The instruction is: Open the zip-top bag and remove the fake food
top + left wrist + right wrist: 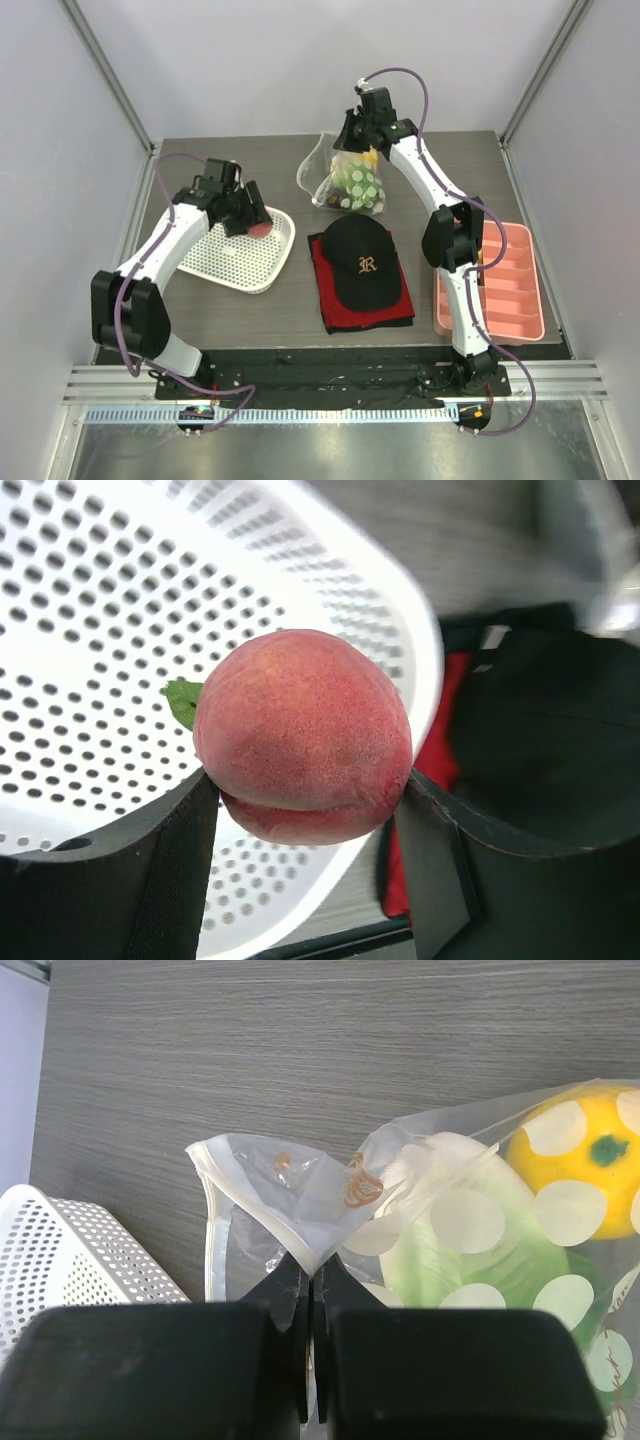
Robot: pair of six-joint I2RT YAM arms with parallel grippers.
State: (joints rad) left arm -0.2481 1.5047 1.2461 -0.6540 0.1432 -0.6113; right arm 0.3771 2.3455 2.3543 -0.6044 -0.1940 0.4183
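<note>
Two hazards for you: left gripper (250, 216), clamped on peach (300, 735) above basket (100, 630) edge, could drop it outside; right gripper (312, 1280), pinched shut on bag (300, 1200) lip at table (300, 1050) far-middle, could lose the slick film, spilling remaining food (450, 1250).

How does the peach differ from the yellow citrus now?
The peach is red-pink; the citrus is yellow with a green spot. The peach is outside the zip-top bag, held in the left pincer over the white basket; the citrus lies inside the bag, whose edge the right pincer pinches. Both are rounded.
</note>
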